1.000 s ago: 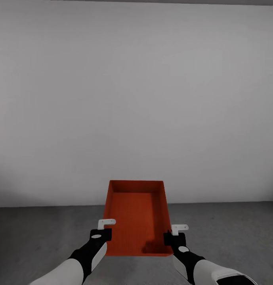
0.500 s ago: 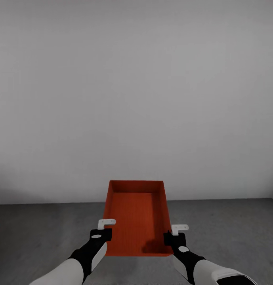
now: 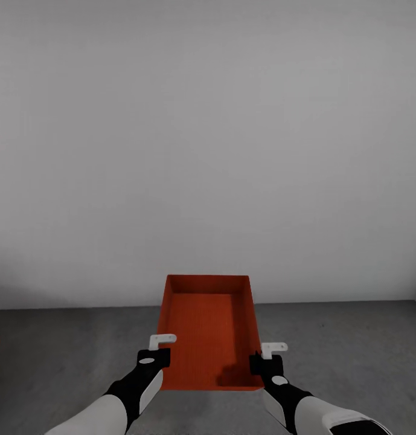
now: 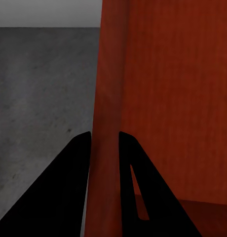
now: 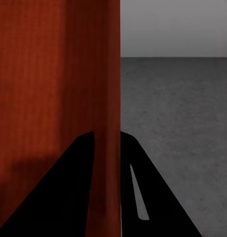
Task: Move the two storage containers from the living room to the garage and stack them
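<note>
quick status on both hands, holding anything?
Left hand: closed on the left wall of the storage container.
Right hand: closed on the same container's right wall.

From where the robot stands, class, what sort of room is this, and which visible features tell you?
Probably a garage or similar bare utility room: mottled grey concrete floor, a plain white wall, and no furniture visible. Both end effectors hold a red-orange storage container above that floor.

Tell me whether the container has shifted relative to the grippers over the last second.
No. The storage container sits the same between the left gripper and right gripper; only the wall-floor line rose, so the camera moved.
</note>
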Tool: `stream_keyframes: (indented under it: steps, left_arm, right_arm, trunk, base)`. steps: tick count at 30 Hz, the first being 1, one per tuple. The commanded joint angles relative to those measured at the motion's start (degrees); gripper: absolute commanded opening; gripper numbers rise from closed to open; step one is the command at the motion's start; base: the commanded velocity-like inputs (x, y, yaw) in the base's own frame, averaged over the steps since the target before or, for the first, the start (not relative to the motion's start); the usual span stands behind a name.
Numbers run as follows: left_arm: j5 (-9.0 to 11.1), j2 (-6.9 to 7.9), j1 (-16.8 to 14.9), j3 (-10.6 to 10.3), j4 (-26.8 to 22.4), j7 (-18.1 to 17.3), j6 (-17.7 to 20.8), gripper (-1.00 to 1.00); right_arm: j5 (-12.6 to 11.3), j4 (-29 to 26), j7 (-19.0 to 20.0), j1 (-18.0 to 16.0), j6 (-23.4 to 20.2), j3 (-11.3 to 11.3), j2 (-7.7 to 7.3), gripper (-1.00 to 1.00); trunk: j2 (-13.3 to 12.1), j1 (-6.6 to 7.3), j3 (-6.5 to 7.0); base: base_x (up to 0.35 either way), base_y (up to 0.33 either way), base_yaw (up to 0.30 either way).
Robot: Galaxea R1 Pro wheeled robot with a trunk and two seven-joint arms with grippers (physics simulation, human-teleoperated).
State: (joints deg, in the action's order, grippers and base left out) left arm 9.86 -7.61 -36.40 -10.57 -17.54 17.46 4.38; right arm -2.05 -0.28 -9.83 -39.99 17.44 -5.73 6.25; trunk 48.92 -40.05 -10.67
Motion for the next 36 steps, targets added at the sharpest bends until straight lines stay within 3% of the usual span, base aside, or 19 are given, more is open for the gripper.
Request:
stream_keyframes:
  steps: [1, 36]
  left_arm:
    - [-0.89, 0.05, -0.07, 4.59, -0.30, 0.82, -1.74, -1.00]
    - [-0.89, -0.04, -0.07, 4.51, -0.30, 0.82, -1.74, -1.00]
  right_arm:
    - [0.82, 0.01, 0.33, 0.00, -0.09, 3.26, 0.02, -1.00]
    - [0.81, 0.01, 0.33, 0.00, -0.21, 3.26, 0.01, -1.00]
  trunk:
    - [0.07, -0.01, -0.15]
    - [0.07, -0.01, -3.18]
  base:
    - [0.000, 0.000, 0.062]
    - [0.000, 0.000, 0.078]
